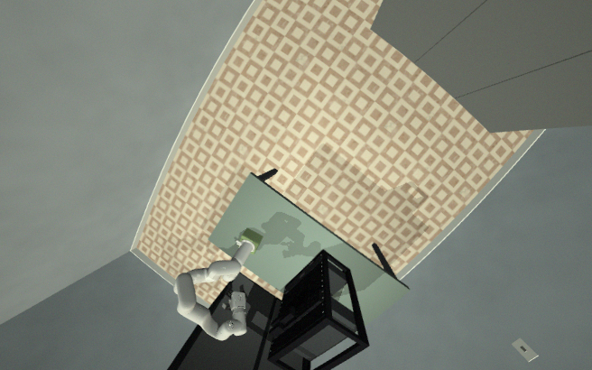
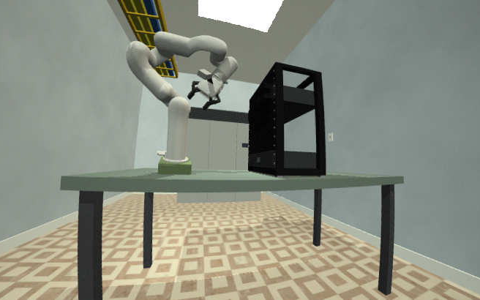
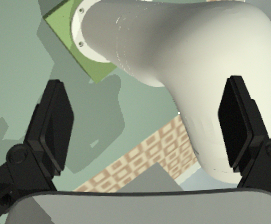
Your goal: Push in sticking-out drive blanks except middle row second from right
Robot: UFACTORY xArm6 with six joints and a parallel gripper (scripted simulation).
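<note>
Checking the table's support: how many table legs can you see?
4: in the exterior view, front left, back left, back right, front right. None seems hidden.

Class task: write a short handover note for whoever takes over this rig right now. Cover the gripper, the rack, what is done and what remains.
Gripper: wide open, empty, held high in the air to the side of the rack, not touching it.
Rack: upright on the table, apart from the arm's green base.
Drive blanks: too dark to make out in any view.
Done: nothing visible.
Left: bring the gripper to the chassis front, push three blanks home, leave the middle-row one.
</note>
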